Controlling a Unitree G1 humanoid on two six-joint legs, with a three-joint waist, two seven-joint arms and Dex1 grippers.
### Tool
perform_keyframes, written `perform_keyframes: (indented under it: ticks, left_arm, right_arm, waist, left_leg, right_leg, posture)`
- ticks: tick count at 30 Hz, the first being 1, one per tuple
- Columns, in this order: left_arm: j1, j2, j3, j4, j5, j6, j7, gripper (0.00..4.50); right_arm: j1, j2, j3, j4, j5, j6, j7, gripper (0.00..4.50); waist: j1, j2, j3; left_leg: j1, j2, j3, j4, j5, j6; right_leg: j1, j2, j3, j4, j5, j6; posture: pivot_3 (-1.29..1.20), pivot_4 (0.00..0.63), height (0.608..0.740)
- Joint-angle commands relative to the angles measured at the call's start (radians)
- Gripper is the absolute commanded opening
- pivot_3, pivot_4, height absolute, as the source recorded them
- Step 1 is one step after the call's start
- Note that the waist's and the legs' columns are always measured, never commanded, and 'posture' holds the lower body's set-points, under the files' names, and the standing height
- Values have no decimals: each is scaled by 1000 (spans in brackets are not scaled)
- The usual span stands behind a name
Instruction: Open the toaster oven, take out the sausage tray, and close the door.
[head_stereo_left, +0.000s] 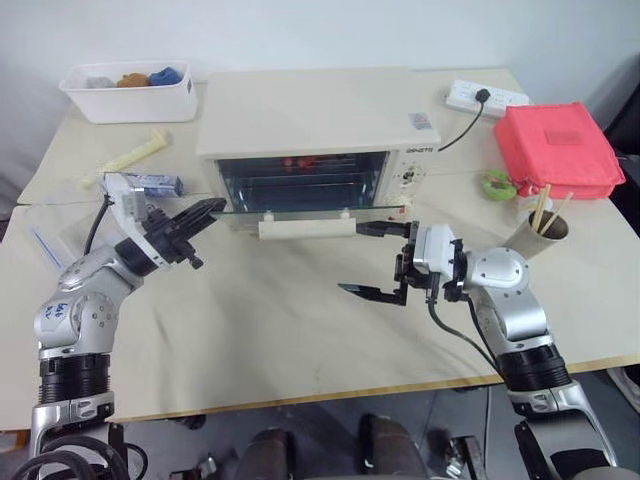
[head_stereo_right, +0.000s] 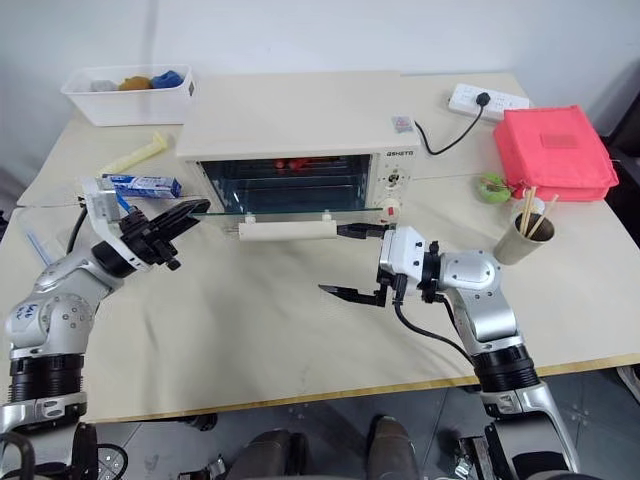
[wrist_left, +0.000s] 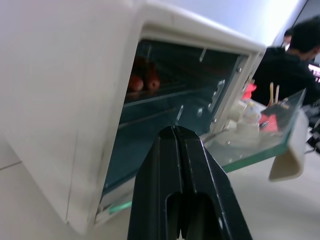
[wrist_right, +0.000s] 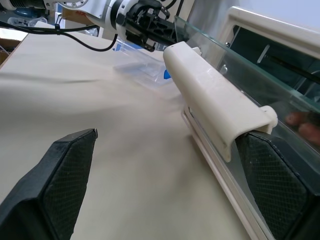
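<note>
A cream-covered table (head_stereo_left: 280, 330) is seen, with the toaster oven (head_stereo_left: 310, 115) set at its centre. At ten o'clock from the oven a white bin (head_stereo_left: 130, 95) is placed at the far edge, and a toothpaste box (head_stereo_left: 150, 183) at nine o'clock. At two o'clock a white power strip (head_stereo_left: 487, 96) is laid. At three o'clock a red pouch (head_stereo_left: 555, 150) is found, with a paper cup (head_stereo_left: 540, 235) of chopsticks at four o'clock.
</note>
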Motion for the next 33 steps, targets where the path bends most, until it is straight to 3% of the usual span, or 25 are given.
perform_keyframes:
  ticks: [1, 5, 9, 13, 18, 25, 29, 33]
  left_arm:
    - [8, 11, -32, -3, 32, -25, -70, 15]
    - [32, 16, -71, 1, 82, -57, -124, 15]
    - [76, -2, -101, -16, 115, -86, -144, 15]
    - [110, -15, -131, -1, 172, -150, -155, 15]
    - [135, -44, -151, 32, 238, -241, -151, 15]
    - [165, -93, -100, -2, 194, -266, -121, 15]
    - [212, -92, -44, -83, 144, -230, -83, 892]
    - [311, -64, 35, -204, 88, -179, -55, 2107]
  right_arm:
    - [55, -34, -46, -61, -2, -21, -32, 4500]
    - [201, -99, -114, -124, -5, -11, -88, 4500]
    - [451, -179, -259, -151, -2, -28, -136, 4500]
    - [510, -210, -317, -162, -8, -34, -178, 4500]
    - [393, -201, -264, -201, -78, -2, -255, 4500]
    - [116, -60, -58, -268, -285, 175, -464, 4500]
    - [-30, 31, 97, -167, -473, 108, -558, 4500]
    - [-178, 115, 207, 24, -702, 75, -755, 4500]
  waist:
    - [6, 0, 0]
    - [28, 0, 0]
    - [48, 0, 0]
    - [44, -1, 0]
    - [23, -1, 1]
    - [27, -2, 1]
    - [22, -3, 0]
    - [13, -3, 0]
  left_leg:
    - [0, 0, 0, 0, 0, 0]
    - [-1, 0, 0, 1, 0, 0]
    - [-1, 0, 0, 2, 0, 0]
    - [-1, -1, 2, 4, 0, 1]
    - [4, 2, 3, 8, 1, 1]
    - [-1, 4, -1, 7, 0, 0]
    - [-16, 3, 0, 15, -1, 1]
    - [-15, 3, 0, 16, 0, 1]
  right_leg:
    - [0, 0, 0, 0, 0, 0]
    - [1, 0, 0, -1, 0, 1]
    - [1, 0, 0, -2, 0, 1]
    - [3, 0, 0, -4, 0, 1]
    - [7, 0, 2, -2, 5, -3]
    - [-2, 1, 2, 1, 6, -4]
    - [-13, 1, -1, 5, 6, -3]
    - [-13, 0, -1, 7, 6, -3]
  posture:
    - [0, 150, 740]
    - [0, 150, 740]
    - [0, 150, 740]
    - [0, 150, 740]
    - [0, 150, 740]
    - [0, 150, 740]
    - [0, 150, 740]
    - [0, 150, 740]
